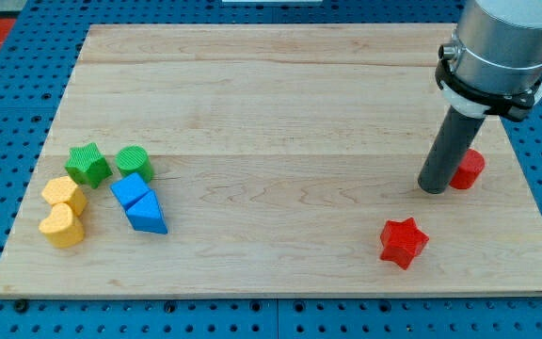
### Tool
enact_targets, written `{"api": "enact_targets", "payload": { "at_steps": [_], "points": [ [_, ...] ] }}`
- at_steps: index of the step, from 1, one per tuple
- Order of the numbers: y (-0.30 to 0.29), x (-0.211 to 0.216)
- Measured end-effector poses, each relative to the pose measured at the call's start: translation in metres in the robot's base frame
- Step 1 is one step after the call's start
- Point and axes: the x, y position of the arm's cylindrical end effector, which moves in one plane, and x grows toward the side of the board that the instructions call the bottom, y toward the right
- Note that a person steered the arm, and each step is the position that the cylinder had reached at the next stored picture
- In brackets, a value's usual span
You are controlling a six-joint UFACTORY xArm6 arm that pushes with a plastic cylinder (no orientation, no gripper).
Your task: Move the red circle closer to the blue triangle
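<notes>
The red circle (468,169) lies near the right edge of the wooden board (280,85), partly hidden behind my rod. My tip (433,188) rests on the board just left of the red circle, touching or nearly touching it. The blue triangle (147,214) lies far off at the view's left, directly below and touching a blue cube (129,188).
A red star (403,241) lies below-left of my tip. At the left, a green star (87,164) and a green circle (133,162) sit above the blue blocks. A yellow hexagon (62,194) and a yellow heart (61,226) lie left of them.
</notes>
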Motion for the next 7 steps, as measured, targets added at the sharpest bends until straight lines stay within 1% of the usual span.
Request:
{"api": "enact_targets", "payload": {
  "at_steps": [1,2,3,4,5,6,7],
  "points": [
    [0.083,0.003],
    [0.108,-0.015],
    [0.045,-0.031],
    [-0.078,-0.045],
    [-0.136,-0.061],
    [-0.140,-0.063],
    [-0.201,-0.043]
  ]
}}
